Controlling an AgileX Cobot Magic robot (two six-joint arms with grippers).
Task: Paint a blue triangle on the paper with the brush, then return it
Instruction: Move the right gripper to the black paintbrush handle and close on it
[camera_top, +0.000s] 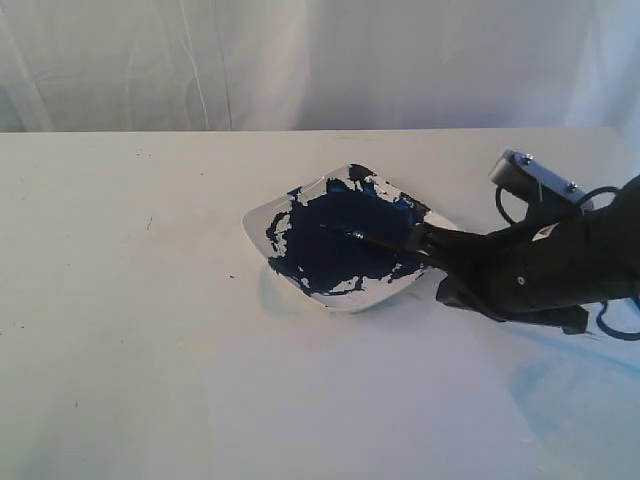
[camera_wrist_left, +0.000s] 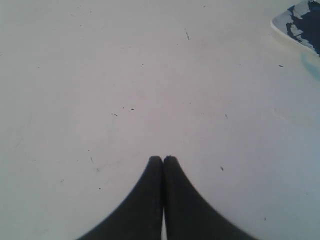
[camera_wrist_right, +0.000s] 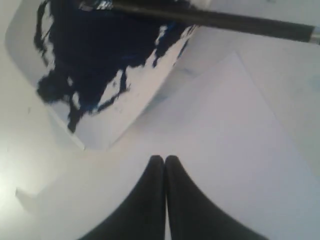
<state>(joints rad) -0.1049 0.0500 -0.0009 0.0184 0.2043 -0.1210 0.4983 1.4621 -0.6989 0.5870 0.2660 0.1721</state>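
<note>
The brush (camera_top: 375, 240) — thin, black-handled — lies across the dish (camera_top: 258, 216), bristles in navy paint (camera_top: 330, 258).

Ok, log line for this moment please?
brush: lying across dish, tip in paint, unheld | right hand: shut, empty, beside dish | left hand: shut, over table | triangle: none visible

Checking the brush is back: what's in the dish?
Dark blue paint covers most of the dish, with the brush lying across it. The paint hides the floor; the right arm hides the handle's end.
</note>
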